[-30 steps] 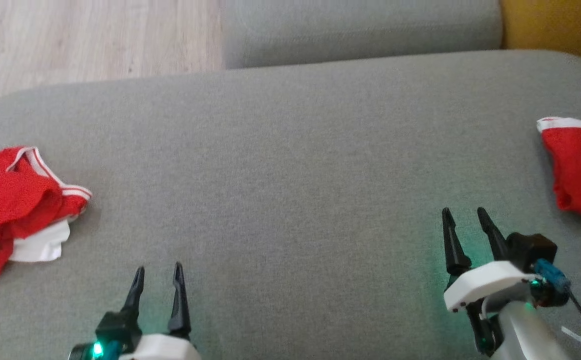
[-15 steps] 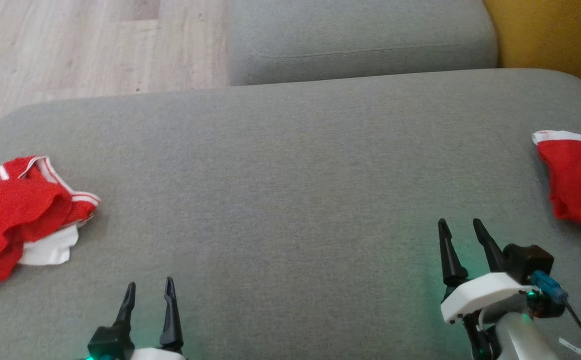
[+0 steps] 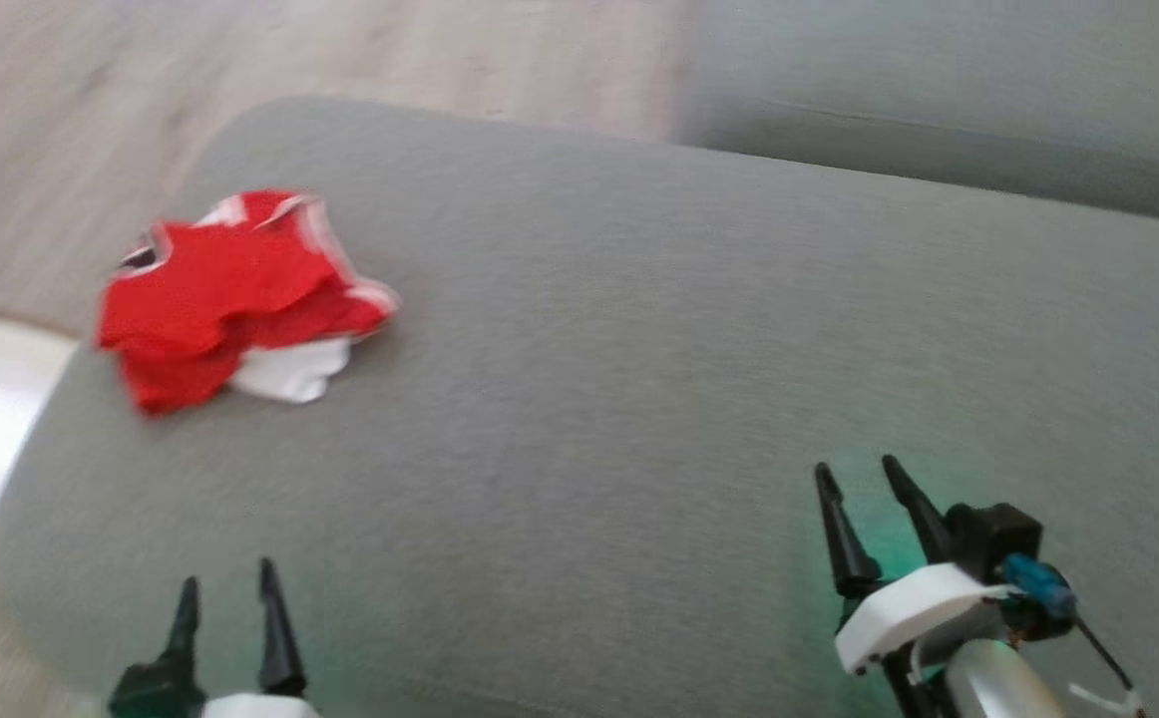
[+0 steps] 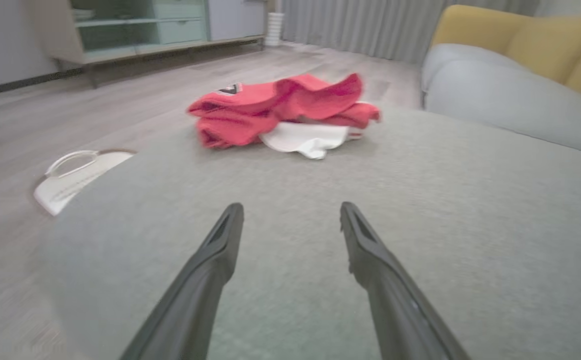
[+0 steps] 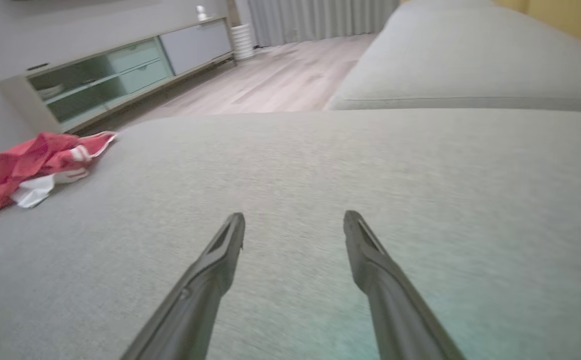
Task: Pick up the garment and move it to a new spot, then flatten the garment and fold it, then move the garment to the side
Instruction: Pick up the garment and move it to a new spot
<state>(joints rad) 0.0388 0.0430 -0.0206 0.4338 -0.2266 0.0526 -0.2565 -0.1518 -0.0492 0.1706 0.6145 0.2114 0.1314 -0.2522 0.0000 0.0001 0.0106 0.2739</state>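
Note:
A crumpled red garment [image 3: 230, 294] with white trim lies near the far left corner of a grey cushion [image 3: 639, 399]. The left wrist view has the garment [image 4: 280, 107] straight ahead, beyond the fingers; in the right wrist view the garment [image 5: 35, 162] sits far to the left. My left gripper [image 3: 225, 603] is open above the cushion's near left edge, well short of the garment. Over the cushion at the lower right, my right gripper [image 3: 859, 479] is open too. Neither holds anything.
A white basket [image 4: 78, 175] stands on the wooden floor [image 4: 70, 115] left of the cushion. A second grey cushion [image 3: 939, 110] lies behind, with a yellow backrest [image 4: 530, 40] past it. A low cabinet [image 5: 120, 70] lines the far wall.
The head camera has swung left, so the whole picture shifted right. The red garment at the right edge has left the view. Both grippers stay open.

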